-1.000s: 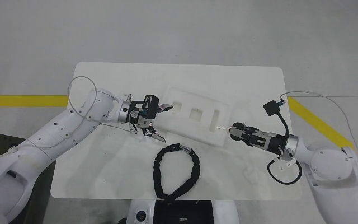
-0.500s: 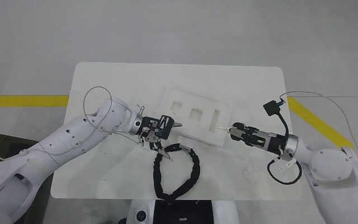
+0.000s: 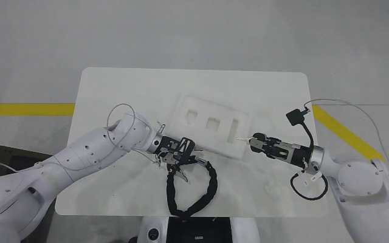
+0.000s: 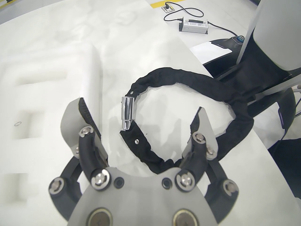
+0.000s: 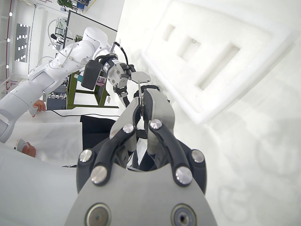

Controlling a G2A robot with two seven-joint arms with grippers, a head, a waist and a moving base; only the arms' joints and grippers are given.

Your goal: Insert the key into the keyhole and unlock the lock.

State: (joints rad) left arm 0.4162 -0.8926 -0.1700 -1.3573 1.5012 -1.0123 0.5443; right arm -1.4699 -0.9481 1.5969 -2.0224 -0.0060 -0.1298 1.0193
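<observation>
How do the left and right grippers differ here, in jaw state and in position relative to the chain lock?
The left gripper is open and empty; the right gripper is shut on the key. The left gripper is at the chain lock, whose silver cylinder sits just ahead, between its jaws; the right gripper is well apart from it, beside the foam tray. Both are over the table, pointing toward each other.

Cloth-sleeved lock point(image 4: 192, 77), glossy metal cylinder point(image 4: 127, 112)
</observation>
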